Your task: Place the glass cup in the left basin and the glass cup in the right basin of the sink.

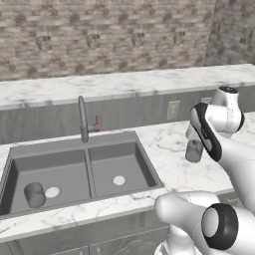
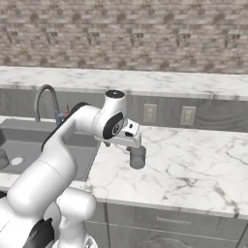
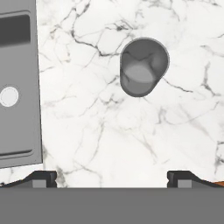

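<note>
From the left base view, one cup (image 1: 34, 193) already lies in the sink's (image 1: 74, 149) left basin, far off to the hand's left. The second cup (image 1: 194, 150) stands on the counter (image 1: 169, 149), ahead and a little to the right of our hand (image 1: 191, 133), which hovers and grips nothing

From the right base view, our hand (image 2: 131, 144) hangs higher than that cup (image 2: 137, 157), apart from it. The sink (image 2: 29, 131) and faucet (image 2: 46, 101) sit beyond the arm on the hand's left, so the carry to the right basin looks short

From the hand view, the fingertips (image 3: 43, 177) stand spread wide, released, with bare counter (image 3: 109, 131) between them. The cup (image 3: 142, 72) sits upright ahead of the hand, off the line between the fingers, and the right basin's drain (image 3: 8, 96) shows at the left edge

We judge the step in hand to be the approach for the grasp. To do it well, we should first slide forward until the cup is centred between the fingers, then come straight down so they straddle the wall without nudging it over, and close gently, since glass is slick
</note>
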Tool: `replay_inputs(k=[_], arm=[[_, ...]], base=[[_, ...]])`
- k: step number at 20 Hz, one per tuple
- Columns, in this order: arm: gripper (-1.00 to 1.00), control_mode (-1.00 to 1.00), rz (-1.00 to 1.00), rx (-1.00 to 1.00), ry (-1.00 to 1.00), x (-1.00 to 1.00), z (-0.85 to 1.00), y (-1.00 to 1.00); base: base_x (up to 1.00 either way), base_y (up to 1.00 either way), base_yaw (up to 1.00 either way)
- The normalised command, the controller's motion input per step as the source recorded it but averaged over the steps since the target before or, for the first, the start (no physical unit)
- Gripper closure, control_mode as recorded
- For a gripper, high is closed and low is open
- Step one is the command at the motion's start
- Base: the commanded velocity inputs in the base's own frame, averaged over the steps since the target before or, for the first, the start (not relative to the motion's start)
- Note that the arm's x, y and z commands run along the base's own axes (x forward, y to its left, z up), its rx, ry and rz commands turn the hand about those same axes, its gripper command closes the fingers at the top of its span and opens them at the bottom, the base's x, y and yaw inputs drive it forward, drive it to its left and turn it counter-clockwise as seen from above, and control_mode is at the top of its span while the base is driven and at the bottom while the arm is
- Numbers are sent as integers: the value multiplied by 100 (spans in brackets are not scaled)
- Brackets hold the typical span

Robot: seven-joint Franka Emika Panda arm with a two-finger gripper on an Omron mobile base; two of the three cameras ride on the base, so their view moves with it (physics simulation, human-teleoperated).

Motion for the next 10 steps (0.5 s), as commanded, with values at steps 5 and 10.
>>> replay_inputs(k=[5, 10], arm=[[-100, 100, 0, 0, 0, 0, 0, 0], [-100, 100, 0, 0, 0, 0, 0, 0]], base=[[0, 0, 0], [0, 0, 0]])
